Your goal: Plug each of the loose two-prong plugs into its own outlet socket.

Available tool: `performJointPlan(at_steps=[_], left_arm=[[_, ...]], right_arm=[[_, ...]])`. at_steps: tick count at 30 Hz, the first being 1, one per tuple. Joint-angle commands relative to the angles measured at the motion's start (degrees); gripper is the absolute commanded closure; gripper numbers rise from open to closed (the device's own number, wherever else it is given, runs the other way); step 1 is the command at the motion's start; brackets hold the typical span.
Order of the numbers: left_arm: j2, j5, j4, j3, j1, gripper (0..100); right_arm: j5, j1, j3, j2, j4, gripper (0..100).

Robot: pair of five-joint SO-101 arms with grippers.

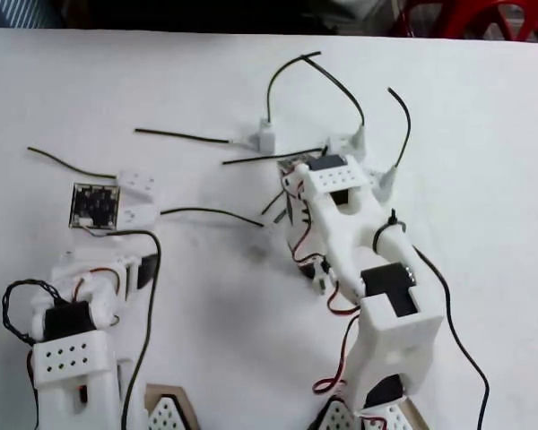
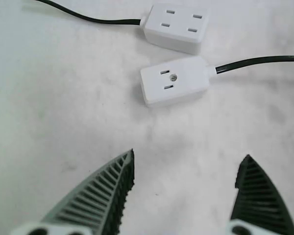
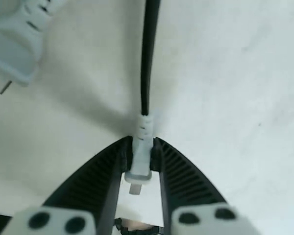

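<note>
Our right pincer (image 3: 142,144) is clamped shut on a white plug (image 3: 142,128), whose black cord (image 3: 148,58) trails away from it. That plug is well apart from the single outlet (image 2: 175,85). We judge the narrow grip could let cord drag twist the plug, so its prongs meet the outlet askew. A spare plug (image 3: 19,54) nearby might snag. Our left pincer (image 2: 188,157) gapes empty just short of the outlet, which may skid if left unbraced. A second outlet block (image 2: 175,27) lies just beyond.

High camera down over table (image 1: 484,107); wrist cameras close behind left claw (image 2: 189,154), right claw (image 3: 142,143); outlet sockets (image 2: 175,83) in high and left.
</note>
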Motion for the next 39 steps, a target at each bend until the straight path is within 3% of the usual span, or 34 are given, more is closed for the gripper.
performJointPlan(at_steps=[1,6,12,19,25,32,39], left_arm=[[-1.01,-0.18,-2.2,0.09,-0.66,68],[-1.01,-0.18,-2.55,0.18,-0.57,68],[-1.01,-0.18,-2.64,0.44,-0.48,68],[-1.01,0.09,-3.34,0.62,-0.48,68],[-1.01,0.53,-6.42,0.7,0.04,67],[-1.1,8.09,-10.73,-0.35,6.9,67],[-1.1,10.11,-11.08,-4.4,14.81,67]], right_arm=[[-0.18,-1.27,-0.62,-6.46,3.12,98.1],[-0.44,-4.0,1.32,-17.01,6.11,98.1],[-3.08,-10.59,10.02,-33.27,2.59,98.1],[-7.82,-19.12,23.74,-48.66,-13.05,98.1],[-10.99,-21.58,34.29,-54.37,-29.85,98.1],[-16.09,-21.67,40.35,-55.25,-43.03,98.1],[-18.46,-25.63,42.9,-55.25,-46.64,98.1]])
